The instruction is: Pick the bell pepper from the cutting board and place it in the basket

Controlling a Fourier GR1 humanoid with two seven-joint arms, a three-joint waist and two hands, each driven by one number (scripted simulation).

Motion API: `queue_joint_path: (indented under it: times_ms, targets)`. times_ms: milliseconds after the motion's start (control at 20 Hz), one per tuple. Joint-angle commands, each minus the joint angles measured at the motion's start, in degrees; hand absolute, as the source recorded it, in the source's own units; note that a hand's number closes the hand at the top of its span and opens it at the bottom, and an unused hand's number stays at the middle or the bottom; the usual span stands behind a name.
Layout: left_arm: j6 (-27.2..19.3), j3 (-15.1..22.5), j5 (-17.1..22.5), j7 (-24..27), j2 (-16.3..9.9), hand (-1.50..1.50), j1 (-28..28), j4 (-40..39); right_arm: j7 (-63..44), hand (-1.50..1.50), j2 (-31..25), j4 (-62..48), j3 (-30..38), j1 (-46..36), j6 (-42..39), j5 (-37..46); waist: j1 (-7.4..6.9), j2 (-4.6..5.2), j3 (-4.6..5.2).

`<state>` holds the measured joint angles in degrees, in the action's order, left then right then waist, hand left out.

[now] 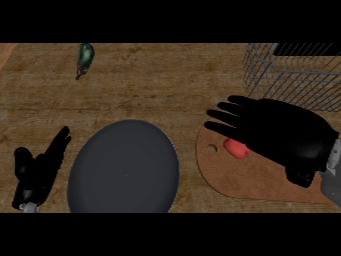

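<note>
A red bell pepper point(235, 147) lies on the brown cutting board point(236, 177) at the right of the counter, partly hidden under my right hand point(280, 132). That hand hovers over the pepper with fingers spread and pointing left, open. The wire basket point(306, 75) stands at the far right, just beyond the hand. My left hand point(40, 167) rests open at the lower left, fingers up.
A large dark grey plate point(125, 167) lies between the two hands, left of the board. A green and dark vegetable point(85, 57) lies at the far left of the wooden counter.
</note>
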<state>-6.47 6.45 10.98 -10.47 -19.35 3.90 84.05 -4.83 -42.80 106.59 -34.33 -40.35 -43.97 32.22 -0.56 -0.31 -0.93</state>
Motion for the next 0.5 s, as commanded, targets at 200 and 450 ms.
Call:
queue_joint_path:
  times_ms: [200, 450]
  targets:
    - [1.57, 0.06, 0.90, -1.35, 1.66, 0.00, 2.96, -6.40, 7.23, -1.50, -0.88, -4.33, -1.35, 3.99, 7.29, 7.48, 0.23, 0.62, 0.91]
    - [0.94, 1.04, -0.62, -2.77, 2.10, 0.00, 2.95, -4.90, 9.36, -1.50, 1.98, -9.01, -2.61, 4.52, 9.73, 10.49, -0.04, 0.57, 0.92]
